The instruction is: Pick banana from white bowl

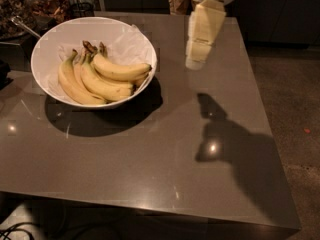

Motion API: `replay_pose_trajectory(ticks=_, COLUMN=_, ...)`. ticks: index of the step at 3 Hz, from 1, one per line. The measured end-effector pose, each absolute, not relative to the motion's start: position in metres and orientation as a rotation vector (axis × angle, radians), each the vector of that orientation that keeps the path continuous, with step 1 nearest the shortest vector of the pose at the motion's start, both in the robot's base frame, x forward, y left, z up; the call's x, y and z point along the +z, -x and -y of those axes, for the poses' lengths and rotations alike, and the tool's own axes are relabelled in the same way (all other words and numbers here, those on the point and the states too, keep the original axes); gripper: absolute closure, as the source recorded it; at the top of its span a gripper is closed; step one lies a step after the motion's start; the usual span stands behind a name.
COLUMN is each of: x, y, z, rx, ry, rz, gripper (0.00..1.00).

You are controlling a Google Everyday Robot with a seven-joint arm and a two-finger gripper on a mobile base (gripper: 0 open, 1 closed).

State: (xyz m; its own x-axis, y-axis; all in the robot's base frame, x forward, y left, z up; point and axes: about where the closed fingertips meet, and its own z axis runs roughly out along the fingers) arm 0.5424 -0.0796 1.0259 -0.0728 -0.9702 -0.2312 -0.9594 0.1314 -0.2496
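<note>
Grey table (pixel 150 159): gripper (pixel 194 62) hovers, seemingly well apart from white bowl (pixel 44 44).

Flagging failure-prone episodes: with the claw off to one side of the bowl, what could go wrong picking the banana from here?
1. The claw hangs above the table, apart from the white bowl; crossing in low, it might clip the rim and shove the bowl.
2. The banana lies on the other bananas, touching them; a grasp might drag a neighbour along.
3. The paper lining could snag.
</note>
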Motion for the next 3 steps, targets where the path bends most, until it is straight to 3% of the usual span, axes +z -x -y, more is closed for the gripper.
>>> replay_pose_trajectory(ticks=1, x=1.018, y=-0.564, z=0.035, rx=-0.092, ry=1.975, rz=-2.018, gripper=0.00)
replay_pose_trajectory(ticks=3, x=1.019, y=-0.581, z=0.010, rx=-0.056, ry=1.929, rz=-1.976, gripper=0.00)
